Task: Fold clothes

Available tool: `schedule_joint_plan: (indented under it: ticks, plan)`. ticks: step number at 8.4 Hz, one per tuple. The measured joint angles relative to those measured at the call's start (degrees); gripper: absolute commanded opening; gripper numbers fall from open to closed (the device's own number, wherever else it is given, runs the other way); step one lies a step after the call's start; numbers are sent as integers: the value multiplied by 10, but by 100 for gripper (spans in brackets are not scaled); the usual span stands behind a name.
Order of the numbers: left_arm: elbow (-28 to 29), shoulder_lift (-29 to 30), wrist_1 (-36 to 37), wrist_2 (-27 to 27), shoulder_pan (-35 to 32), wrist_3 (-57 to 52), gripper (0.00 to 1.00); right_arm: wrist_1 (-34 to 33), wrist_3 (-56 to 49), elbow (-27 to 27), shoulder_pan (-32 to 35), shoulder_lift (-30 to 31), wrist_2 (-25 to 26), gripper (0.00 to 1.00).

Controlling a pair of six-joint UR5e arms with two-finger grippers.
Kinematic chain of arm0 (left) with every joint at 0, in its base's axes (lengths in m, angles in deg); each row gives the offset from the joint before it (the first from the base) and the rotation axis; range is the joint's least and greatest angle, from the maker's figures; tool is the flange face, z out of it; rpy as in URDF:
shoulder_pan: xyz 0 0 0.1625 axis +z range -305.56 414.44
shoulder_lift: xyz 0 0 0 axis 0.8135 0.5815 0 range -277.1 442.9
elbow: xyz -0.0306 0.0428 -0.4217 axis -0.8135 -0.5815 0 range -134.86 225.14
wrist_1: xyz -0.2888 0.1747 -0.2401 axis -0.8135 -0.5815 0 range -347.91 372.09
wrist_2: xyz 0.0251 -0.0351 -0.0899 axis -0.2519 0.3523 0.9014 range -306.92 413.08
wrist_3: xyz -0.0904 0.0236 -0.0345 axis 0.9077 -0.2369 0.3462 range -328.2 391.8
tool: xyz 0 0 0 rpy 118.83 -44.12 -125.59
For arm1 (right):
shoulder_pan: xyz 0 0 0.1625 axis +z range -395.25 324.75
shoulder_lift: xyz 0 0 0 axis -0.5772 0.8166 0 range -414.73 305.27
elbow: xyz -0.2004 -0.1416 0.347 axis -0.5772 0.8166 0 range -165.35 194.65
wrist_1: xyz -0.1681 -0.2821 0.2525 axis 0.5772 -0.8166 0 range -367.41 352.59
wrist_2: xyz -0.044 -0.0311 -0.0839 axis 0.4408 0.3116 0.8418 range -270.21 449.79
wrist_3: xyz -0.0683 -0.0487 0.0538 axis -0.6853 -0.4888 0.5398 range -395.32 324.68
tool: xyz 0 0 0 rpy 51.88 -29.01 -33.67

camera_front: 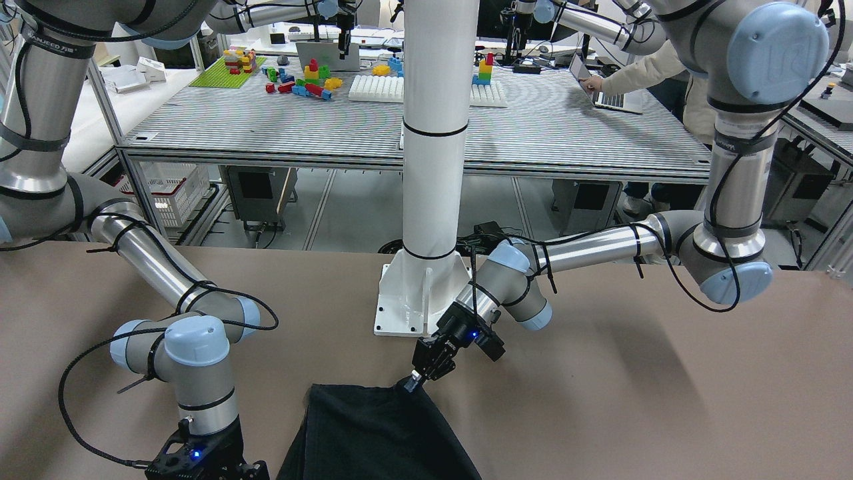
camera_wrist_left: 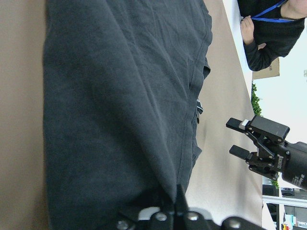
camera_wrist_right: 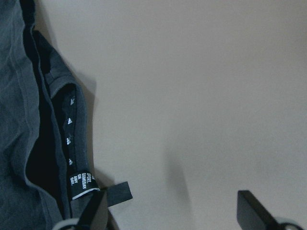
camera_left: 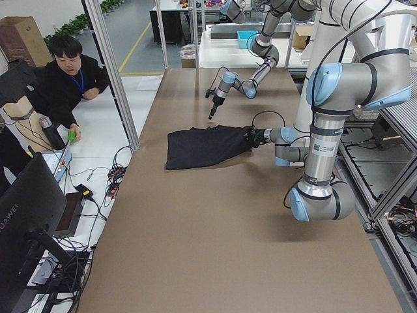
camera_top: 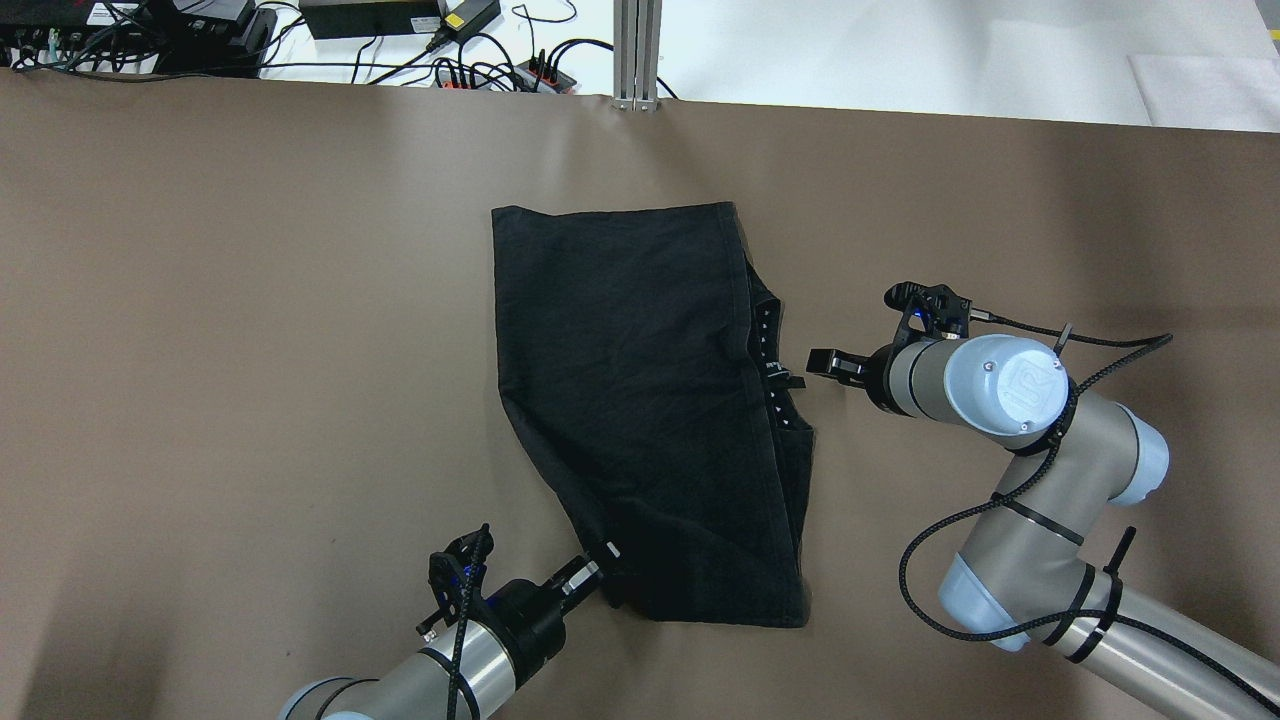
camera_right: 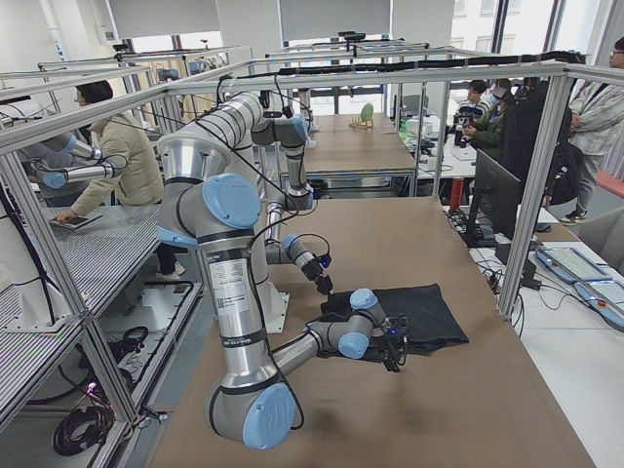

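The dark clothes [camera_top: 640, 400] lie about the middle of the table [camera_top: 250, 300], spread mostly flat. The long edge facing the right arm shows doubled layers, a waistband [camera_wrist_right: 69, 129] and a small label [camera_wrist_right: 85, 184]. The left gripper [camera_top: 603, 566] has its fingers pinched together on the corner nearest the robot on its left side, and the fabric is drawn toward it. The right gripper [camera_top: 818, 362] sits just beside the waistband edge, low over the table, its fingers spread wide and holding nothing. The step in hand looks like getting a second grip on that edge so both arms can carry a fold. To do it well, the right gripper should probably slide in along the table so one finger goes under all the layers, not just the top one. It should then close firmly and lift only once both holds are sure, with even tension from the left so the cloth does not bunch or skew.
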Motion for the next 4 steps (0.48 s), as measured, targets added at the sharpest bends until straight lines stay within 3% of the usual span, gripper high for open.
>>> schedule_joint_plan:
  ticks: [4]
  plan:
    - [13,0,1,1,-1,0,0,0,-5,2,0,-1,1,95]
